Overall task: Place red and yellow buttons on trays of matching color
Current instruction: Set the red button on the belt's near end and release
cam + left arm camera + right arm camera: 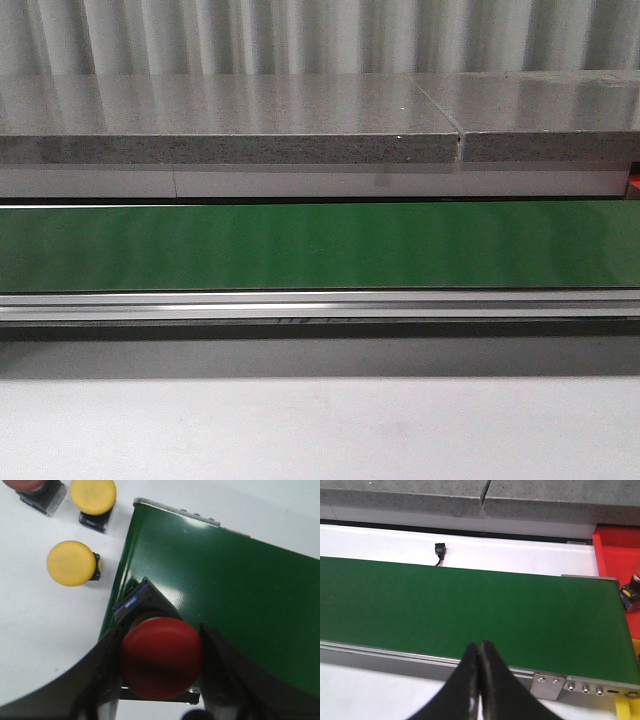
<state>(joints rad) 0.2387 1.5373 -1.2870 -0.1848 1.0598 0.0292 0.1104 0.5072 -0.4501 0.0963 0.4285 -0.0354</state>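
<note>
Gripping a red button [161,657] between its fingers, the left gripper [161,672] hangs over the end of the green belt [235,610] and should set it flat there, while the right gripper [479,662], fingers pressed together and empty, waits near the red tray [616,550].

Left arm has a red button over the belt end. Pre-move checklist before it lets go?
1. Grip: left gripper jaws sit on both sides of the red button: ok.
2. Button over green belt: it is inside the belt's end edge, over the green belt: ok.
3. Belt free of objects, front view: ok.
4. Loose yellow buttons stay off the belt: ok.
5. Right gripper shut, empty, at the belt's near edge: ok.
6. Red tray space: mostly out of frame: cannot tell.
</note>
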